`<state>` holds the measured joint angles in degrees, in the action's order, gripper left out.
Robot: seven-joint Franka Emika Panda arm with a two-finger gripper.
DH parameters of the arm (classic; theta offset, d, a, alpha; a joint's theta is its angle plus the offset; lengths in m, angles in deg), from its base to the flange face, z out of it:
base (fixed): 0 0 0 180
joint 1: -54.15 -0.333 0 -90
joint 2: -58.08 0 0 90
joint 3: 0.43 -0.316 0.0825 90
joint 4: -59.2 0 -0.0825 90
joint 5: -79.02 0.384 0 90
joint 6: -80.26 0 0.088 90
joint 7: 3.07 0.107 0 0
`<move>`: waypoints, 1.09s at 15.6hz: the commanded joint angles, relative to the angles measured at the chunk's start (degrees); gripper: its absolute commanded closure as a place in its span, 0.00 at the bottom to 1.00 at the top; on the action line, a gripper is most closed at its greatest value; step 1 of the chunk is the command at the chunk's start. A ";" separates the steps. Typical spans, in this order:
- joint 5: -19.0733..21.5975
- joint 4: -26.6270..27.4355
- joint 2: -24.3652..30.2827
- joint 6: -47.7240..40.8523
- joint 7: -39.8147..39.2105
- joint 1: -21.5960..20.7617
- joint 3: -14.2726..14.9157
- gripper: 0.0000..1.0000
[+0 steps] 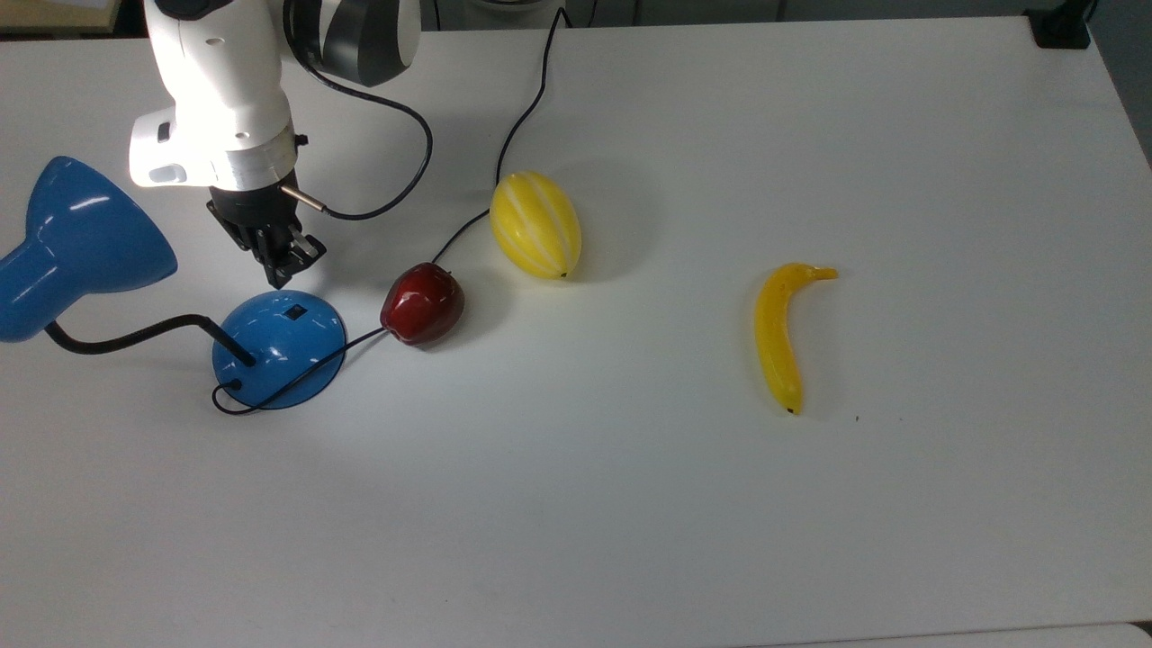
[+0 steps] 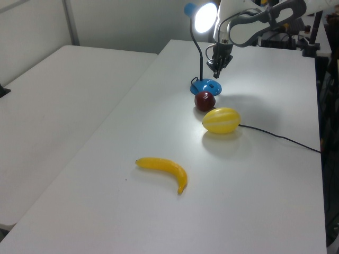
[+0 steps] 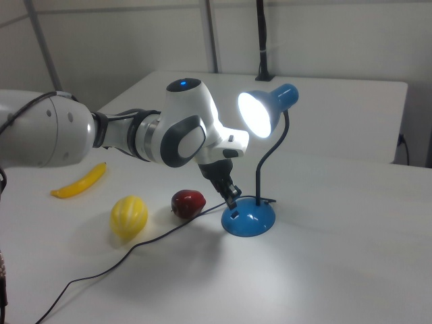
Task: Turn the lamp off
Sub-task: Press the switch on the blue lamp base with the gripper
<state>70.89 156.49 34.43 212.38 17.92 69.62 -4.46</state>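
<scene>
The blue lamp's cone shade [image 1: 83, 230] sits at the top view's left and glows brightly in the right view [image 3: 258, 113]. A thin black neck [image 1: 135, 335] bends down to the round blue base [image 1: 279, 349], which carries a small black switch [image 1: 295, 312]. My gripper [image 1: 284, 273] is shut with nothing in it, pointing down. Its tip hangs just above the base's far rim, close to the switch. In the right view the gripper [image 3: 231, 200] hovers a little above the base [image 3: 248, 220]. The left view has the gripper [image 2: 216, 74] over the base [image 2: 206, 86].
A red apple [image 1: 422, 303] lies on the lamp's black cord [image 1: 522, 117] just right of the base in the top view. A yellow striped melon [image 1: 535, 224] sits beyond it. Far to the top view's right lies a banana [image 1: 779, 334]. The white table [image 1: 630, 504] spreads wide in front.
</scene>
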 commanded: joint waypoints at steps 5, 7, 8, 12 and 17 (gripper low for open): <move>-1.89 -0.17 -2.37 2.25 1.78 -0.88 0.16 1.00; -1.89 -0.17 -2.72 2.79 1.86 -1.40 0.16 1.00; -1.89 -0.17 -2.81 2.79 1.87 -1.41 0.16 1.00; -1.89 -0.17 -3.25 3.22 1.87 -1.49 0.16 1.00; -2.24 -0.17 -3.51 3.49 1.87 -1.49 0.16 1.00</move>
<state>70.43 156.24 31.33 214.10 18.00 68.77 -4.68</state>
